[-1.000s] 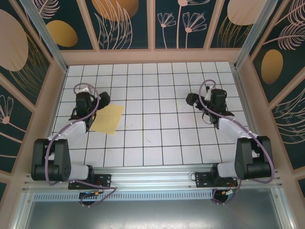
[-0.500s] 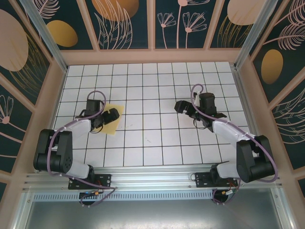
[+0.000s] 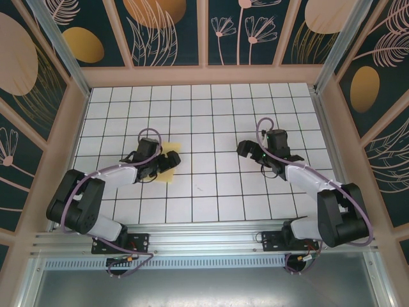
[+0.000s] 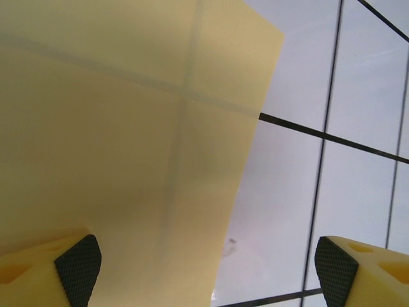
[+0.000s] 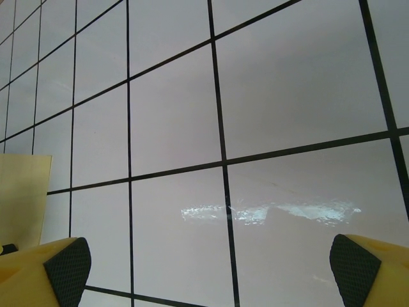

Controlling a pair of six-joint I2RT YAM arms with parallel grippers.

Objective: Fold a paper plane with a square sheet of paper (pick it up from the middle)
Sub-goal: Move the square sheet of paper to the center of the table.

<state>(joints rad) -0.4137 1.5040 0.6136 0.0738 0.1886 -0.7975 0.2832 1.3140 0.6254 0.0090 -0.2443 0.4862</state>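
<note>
My left gripper (image 4: 208, 262) low over the sheet's (image 4: 128, 128) edge, jaws wide, nothing held — my right gripper (image 5: 211, 262) over bare table (image 5: 287, 96), jaws wide too, empty.

We see a white tabletop (image 3: 211, 192) ruled by black lines into square tiles; its glossy surface shows a light reflection in the right wrist view. A pale wooden frame (image 3: 198, 75) encloses it. Dark wall panels (image 3: 172, 32) carry leaf, flower and orange oval prints. An aluminium rail (image 3: 204, 240) runs along the near edge.
</note>
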